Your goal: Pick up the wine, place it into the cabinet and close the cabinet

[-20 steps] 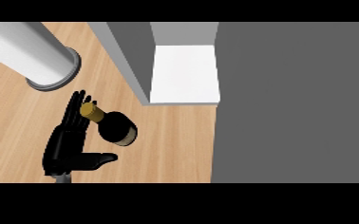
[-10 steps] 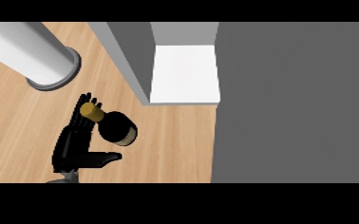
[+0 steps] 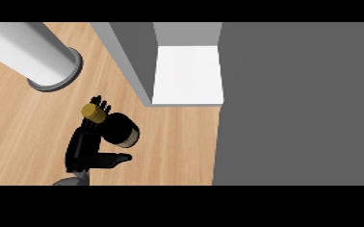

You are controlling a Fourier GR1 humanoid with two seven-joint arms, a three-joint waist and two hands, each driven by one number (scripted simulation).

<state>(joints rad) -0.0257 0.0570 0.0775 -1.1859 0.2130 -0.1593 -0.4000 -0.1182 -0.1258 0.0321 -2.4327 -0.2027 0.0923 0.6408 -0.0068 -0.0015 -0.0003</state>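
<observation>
Pale wood tabletop (image 3: 43, 125), a white cylinder (image 3: 39, 57) at upper left, a grey cabinet (image 3: 135, 53) open on a white shelf (image 3: 188, 74). The gold-capped wine bottle (image 3: 119, 130) sits left of the cabinet. Left hand (image 3: 80, 149) is right alongside, fingers (image 3: 101, 105) straight, thumb spread, gripping nothing.

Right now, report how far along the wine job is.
Nothing looks finished. The wine bottle is on the counter, outside the cabinet, whose white shelf is exposed. In hand: the left hand sits against the bottle's side, fingers straight and thumb out, not curled round it. Left to do: grasp, lift, set the bottle on the shelf, close the cabinet.
</observation>
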